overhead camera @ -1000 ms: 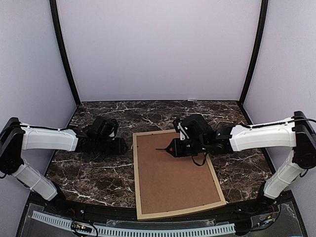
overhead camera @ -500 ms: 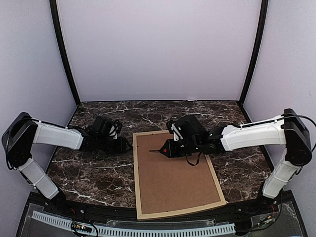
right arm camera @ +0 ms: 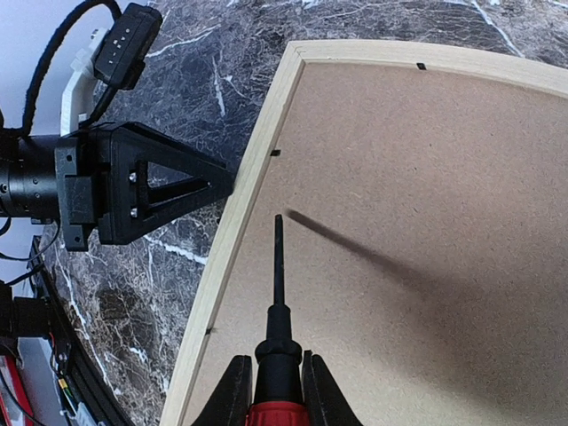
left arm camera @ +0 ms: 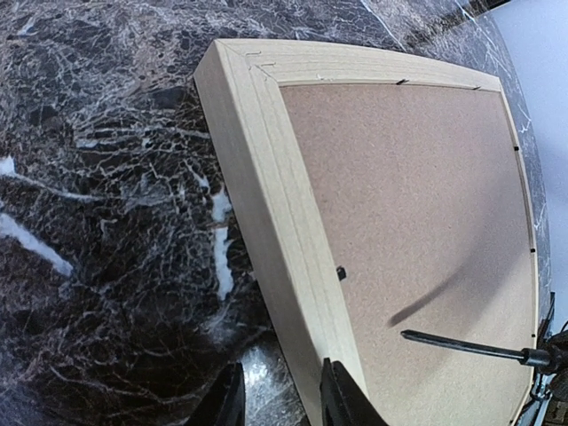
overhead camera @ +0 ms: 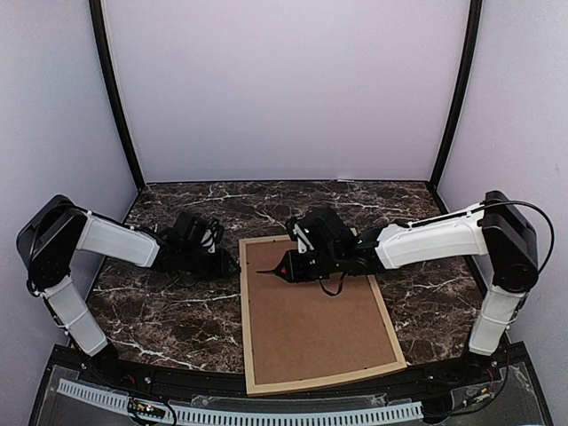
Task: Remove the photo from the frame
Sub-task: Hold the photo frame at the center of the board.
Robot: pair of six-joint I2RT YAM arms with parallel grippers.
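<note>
Nearest, along the front edge, runs a white perforated strip [overhead camera: 240, 413], with both arm bases just behind it. Next, the frame [overhead camera: 246, 346] lies flat and back-up on the dark marble worktop [overhead camera: 169, 319], slightly skewed, its near short side close to that front edge. A brown backing board [overhead camera: 319, 328] fills its whole opening, so the photo beneath is hidden. Small dark tabs [left arm camera: 341, 272] sit along the inner edge of the moulding, reaching over the board's rim.

Further back, the left end effector [overhead camera: 226, 262] is low at the outer side of the frame's left rail, close to the far corner. In its wrist view the fingers [left arm camera: 337, 399] stand narrowly apart, one over the rail and the other over the worktop; whether they pinch the wood cannot be told.

Opposite, the right end effector [overhead camera: 297, 264] reaches across the board's far part, clamped on a red-handled screwdriver [right arm camera: 278, 293]. Its thin black shaft points at the left rail, the tip close over the board just inside that rail, near one tab [right arm camera: 275, 153], casting a shadow on the board. Whether the tip touches cannot be told.

Beyond stand pale lilac walls [overhead camera: 284, 89].
</note>
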